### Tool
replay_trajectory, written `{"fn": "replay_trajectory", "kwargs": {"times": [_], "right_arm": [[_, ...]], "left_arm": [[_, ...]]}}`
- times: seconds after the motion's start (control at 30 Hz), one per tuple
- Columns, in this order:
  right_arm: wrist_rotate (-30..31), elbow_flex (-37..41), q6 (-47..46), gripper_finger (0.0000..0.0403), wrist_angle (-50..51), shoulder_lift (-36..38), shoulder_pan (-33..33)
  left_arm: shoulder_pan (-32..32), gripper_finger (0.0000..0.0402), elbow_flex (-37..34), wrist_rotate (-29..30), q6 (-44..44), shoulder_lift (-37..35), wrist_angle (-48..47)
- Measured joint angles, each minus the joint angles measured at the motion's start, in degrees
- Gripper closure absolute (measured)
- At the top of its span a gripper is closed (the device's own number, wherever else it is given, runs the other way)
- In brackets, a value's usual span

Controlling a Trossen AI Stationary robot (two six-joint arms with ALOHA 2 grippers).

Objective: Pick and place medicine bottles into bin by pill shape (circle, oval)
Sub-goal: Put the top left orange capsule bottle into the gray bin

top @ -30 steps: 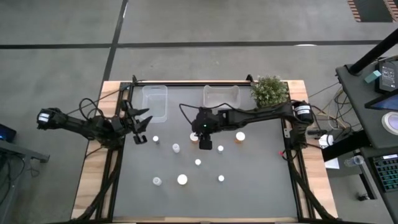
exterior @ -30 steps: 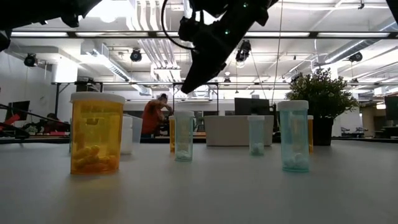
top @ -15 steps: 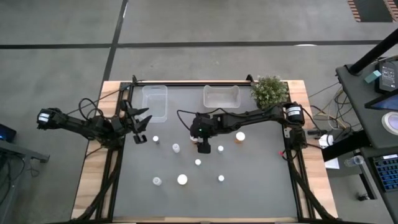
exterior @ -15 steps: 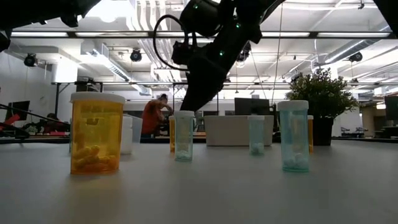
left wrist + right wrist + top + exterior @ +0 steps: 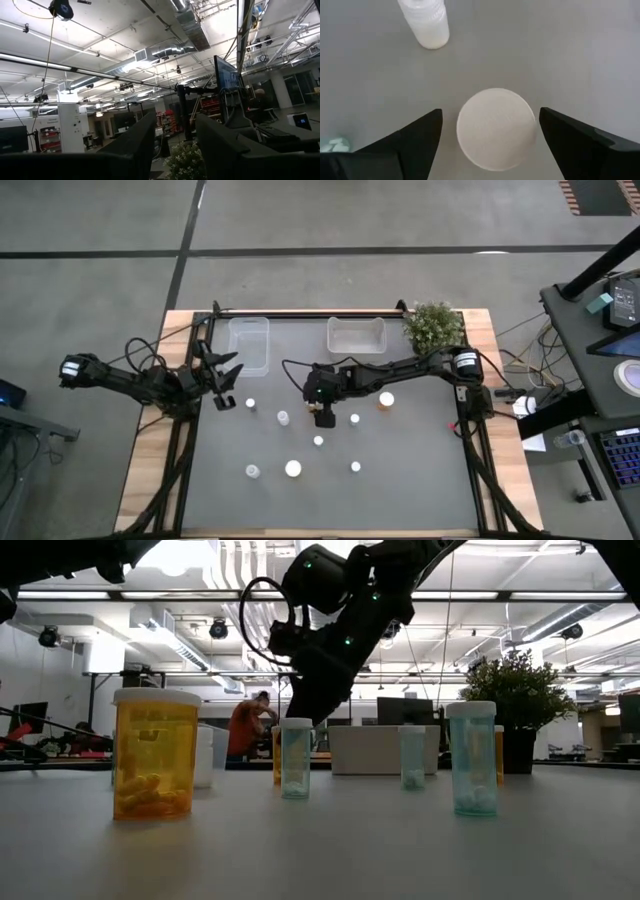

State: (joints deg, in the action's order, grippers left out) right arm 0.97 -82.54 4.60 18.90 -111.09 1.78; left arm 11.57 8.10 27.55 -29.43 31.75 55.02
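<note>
Several white-capped medicine bottles stand upright on the grey table (image 5: 420,480). My right gripper (image 5: 322,416) hangs open above one of them. In the right wrist view its round white cap (image 5: 496,128) sits between the two fingers (image 5: 420,137), with a gap on each side. A pale bottle (image 5: 427,24) stands just beyond. In the low view the gripper (image 5: 305,705) slants down behind a pale bottle (image 5: 296,758). A big orange bottle (image 5: 155,753) stands near the camera. My left gripper (image 5: 226,387) waits open at the table's left edge, holding nothing.
Two clear bins (image 5: 249,342) (image 5: 356,334) stand at the far edge, with a green potted plant (image 5: 434,326) at the far right. More bottles are scattered close by (image 5: 283,417) (image 5: 353,419) (image 5: 386,399) and nearer the front (image 5: 293,468) (image 5: 355,466).
My right gripper has come down toward the white-capped bottle beneath it and hardly moved sideways. The bottles have stayed where they were.
</note>
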Motion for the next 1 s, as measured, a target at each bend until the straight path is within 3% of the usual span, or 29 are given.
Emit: {"fn": "replay_trajectory", "kwargs": {"times": [0.3,0.67,1.0], "right_arm": [[0.01,0.0,-0.07,0.0086,0.04,0.02,0.0],[0.03,0.0,-0.09,0.0194,0.06,0.07,0.0],[0.5,-0.33,-0.06,0.0182,1.0,0.99,0.13]], "left_arm": [[0.02,0.0272,-0.02,0.0,0.0,0.0,0.0],[0.02,0.0272,-0.02,0.0,0.02,0.0,0.0],[0.0,0.0272,-0.02,0.0,0.0,0.0,0.0]]}}
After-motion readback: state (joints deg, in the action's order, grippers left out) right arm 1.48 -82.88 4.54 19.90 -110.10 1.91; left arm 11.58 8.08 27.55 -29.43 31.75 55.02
